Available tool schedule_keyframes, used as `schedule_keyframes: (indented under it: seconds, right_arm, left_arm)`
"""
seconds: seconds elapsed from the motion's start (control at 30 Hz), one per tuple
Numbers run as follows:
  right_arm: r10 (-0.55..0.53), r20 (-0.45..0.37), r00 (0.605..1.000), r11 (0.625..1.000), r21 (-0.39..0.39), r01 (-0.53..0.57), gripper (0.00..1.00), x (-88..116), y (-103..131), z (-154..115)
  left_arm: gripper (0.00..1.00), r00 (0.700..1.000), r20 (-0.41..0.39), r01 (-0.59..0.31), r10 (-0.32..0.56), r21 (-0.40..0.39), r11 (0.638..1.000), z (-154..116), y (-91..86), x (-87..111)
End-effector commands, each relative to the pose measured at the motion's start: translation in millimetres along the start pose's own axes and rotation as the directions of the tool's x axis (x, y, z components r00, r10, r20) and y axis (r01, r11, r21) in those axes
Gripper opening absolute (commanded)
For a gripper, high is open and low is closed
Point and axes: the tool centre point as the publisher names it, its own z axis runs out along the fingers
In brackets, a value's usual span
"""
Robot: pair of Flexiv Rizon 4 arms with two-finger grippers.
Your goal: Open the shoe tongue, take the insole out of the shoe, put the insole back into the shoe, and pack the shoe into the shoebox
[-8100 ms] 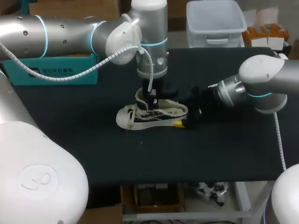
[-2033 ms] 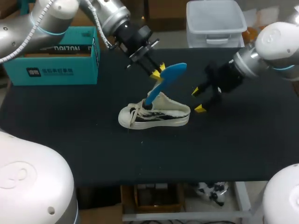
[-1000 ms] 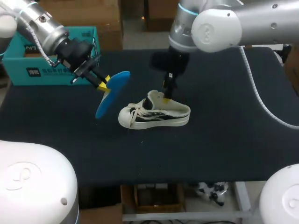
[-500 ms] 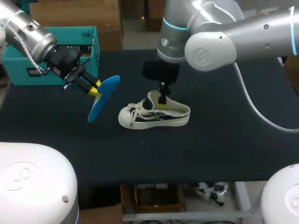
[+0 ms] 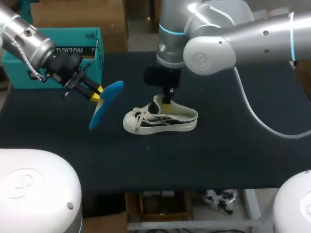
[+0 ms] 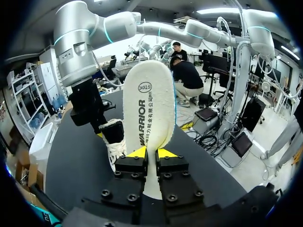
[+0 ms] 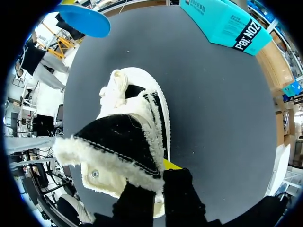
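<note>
A white low-top shoe [image 5: 160, 119] lies on the black table, toe to the left. My right gripper [image 5: 166, 99] stands over its opening, shut on the raised tongue [image 7: 120, 137], which is black with a fleecy white edge; one yellow tip [image 7: 172, 164] shows beside it. Left of the shoe, my left gripper [image 5: 95, 95] holds the blue insole [image 5: 105, 104] in the air, tilted down. In the left wrist view the insole's white top side rises from between the shut yellow tips [image 6: 150, 152], with the shoe [image 6: 115, 142] beyond it.
The open teal shoebox [image 5: 58, 53] sits at the table's back left, behind my left arm, also seen as the teal box [image 7: 222, 21] beyond the shoe. Bare black tabletop [image 5: 218, 155] stretches in front of and to the right of the shoe.
My right gripper has settled onto the tongue and closed on it. My left gripper has carried the insole slightly further left, away from the shoe.
</note>
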Motion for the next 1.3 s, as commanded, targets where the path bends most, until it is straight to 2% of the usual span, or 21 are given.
schedule_keyframes:
  seconds: [0.03,0.3,0.43,0.53,0.63,0.83,1.03,1.3]
  right_arm:
    - [0.023,0.007,1.0,1.0,0.014,-0.023,0.0,2.3,5.1,-2.1]
    - [0.185,0.017,0.983,0.982,-0.03,-0.184,0.0,11.2,0.3,-13.3]
    - [0.303,0.005,0.953,0.951,-0.068,-0.302,0.0,16.6,-5.2,-21.7]
    - [0.4,-0.012,0.916,0.911,-0.1,-0.399,0.0,22.4,-5.6,-28.3]
    - [0.492,-0.038,0.87,0.858,-0.145,-0.492,0.0,28.4,-7.3,-34.3]
    - [0.654,-0.091,0.751,0.722,-0.223,-0.655,0.0,42.4,-1.6,-37.2]
    - [0.738,-0.141,0.66,0.603,-0.302,-0.739,0.0,52.9,14.0,-31.8]
    - [0.82,-0.184,0.542,0.458,-0.355,-0.815,0.0,58.3,22.4,-20.6]
  left_arm:
    - [0.0,1.0,0.0,-0.012,0.012,0.004,1.0,-1.1,-0.2,-0.5]
    - [0.0,0.997,-0.046,-0.069,0.07,0.011,0.998,-1.8,-7.9,-15.6]
    - [0.0,0.99,-0.079,-0.114,0.115,0.019,0.993,-1.6,-17.3,-28.7]
    - [0.0,0.982,-0.113,-0.151,0.154,0.032,0.988,-1.2,-25.6,-41.3]
    - [0.0,0.968,-0.152,-0.196,0.202,0.053,0.979,0.4,-33.9,-53.7]
    - [0.0,0.925,-0.244,-0.271,0.29,0.11,0.956,7.9,-47.8,-79.6]
    - [0.0,0.886,-0.314,-0.306,0.342,0.158,0.939,13.6,-53.3,-100.4]
    - [0.0,0.857,-0.356,-0.319,0.373,0.202,0.926,15.6,-50.6,-120.4]
